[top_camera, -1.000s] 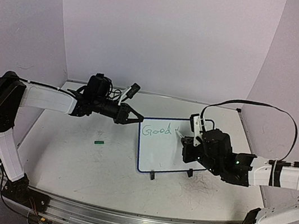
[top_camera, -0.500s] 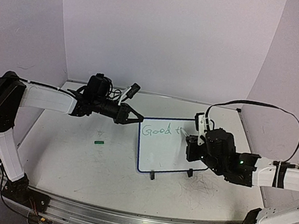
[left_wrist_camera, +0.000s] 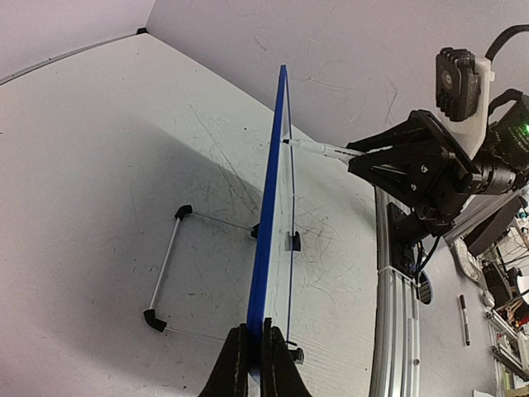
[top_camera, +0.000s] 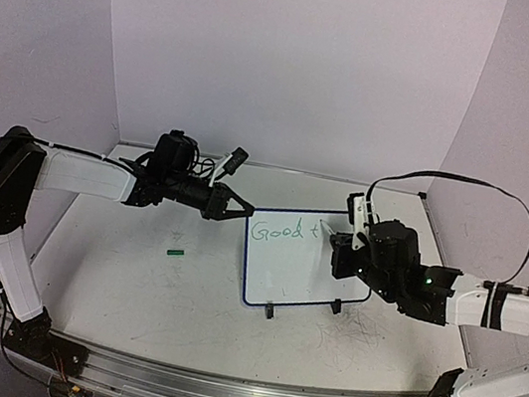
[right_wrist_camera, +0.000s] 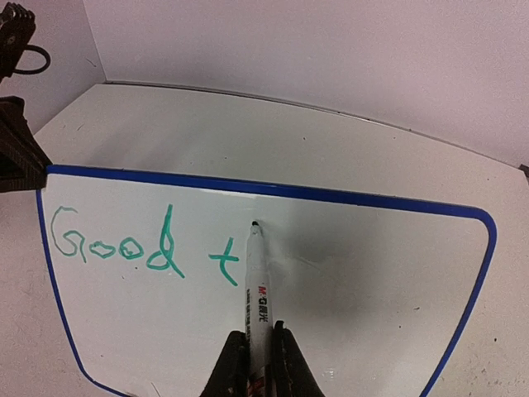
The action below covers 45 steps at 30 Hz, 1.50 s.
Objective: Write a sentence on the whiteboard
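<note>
left gripper (left_wrist_camera: 252,364): clamped on the whiteboard (right_wrist_camera: 372,281) by its blue frame edge | right gripper (right_wrist_camera: 256,354): clamped on a marker (right_wrist_camera: 257,281), tip on the whiteboard just right of the "t" | sentence (right_wrist_camera: 140,248): green "good t", upper line only | whiteboard: stands on the table (top_camera: 129,288) between the arms

White shells cover the left arm (top_camera: 82,173) and right arm (top_camera: 513,311) between black joint housings. A thin black cable (top_camera: 459,178) arcs over the right arm, whose wrist shows a green light (top_camera: 427,281); the left gripper (left_wrist_camera: 254,335) and right gripper (right_wrist_camera: 260,339) taper to black fingers
</note>
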Motion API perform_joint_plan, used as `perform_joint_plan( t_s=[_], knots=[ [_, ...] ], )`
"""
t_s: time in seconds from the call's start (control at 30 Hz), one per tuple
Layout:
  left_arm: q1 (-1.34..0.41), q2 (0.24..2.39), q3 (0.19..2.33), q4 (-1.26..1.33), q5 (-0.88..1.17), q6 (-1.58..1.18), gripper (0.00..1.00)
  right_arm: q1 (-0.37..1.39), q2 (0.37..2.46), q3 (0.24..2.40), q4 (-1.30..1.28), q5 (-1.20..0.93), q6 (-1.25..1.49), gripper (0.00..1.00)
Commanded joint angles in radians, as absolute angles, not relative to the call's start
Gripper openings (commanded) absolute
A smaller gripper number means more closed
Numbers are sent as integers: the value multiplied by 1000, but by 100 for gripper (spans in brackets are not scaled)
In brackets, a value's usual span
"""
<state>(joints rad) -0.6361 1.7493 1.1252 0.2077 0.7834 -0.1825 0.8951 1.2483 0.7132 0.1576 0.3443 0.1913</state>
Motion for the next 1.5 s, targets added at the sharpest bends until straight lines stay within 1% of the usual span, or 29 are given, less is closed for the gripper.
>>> perform_joint_plan(
  t_s=[0.0, 0.13, 0.33, 0.77, 1.47],
  knots=[
    [-655, 1721, 1126, 198, 798, -153, 0, 894, 1253, 746, 204, 345, 170, 0],
    [-655, 1723, 1129, 196, 800, -153, 0, 893, 1258, 747, 203, 384, 173, 0],
    [-655, 1725, 1128, 197, 800, -153, 0, 894, 1273, 745, 184, 389, 179, 0],
    [-654, 1723, 1130, 193, 800, -152, 0, 894, 1246, 713, 116, 345, 218, 0],
    [-658, 1717, 1130, 189, 799, -150, 0, 907, 1223, 655, 76, 300, 266, 0]
  ],
)
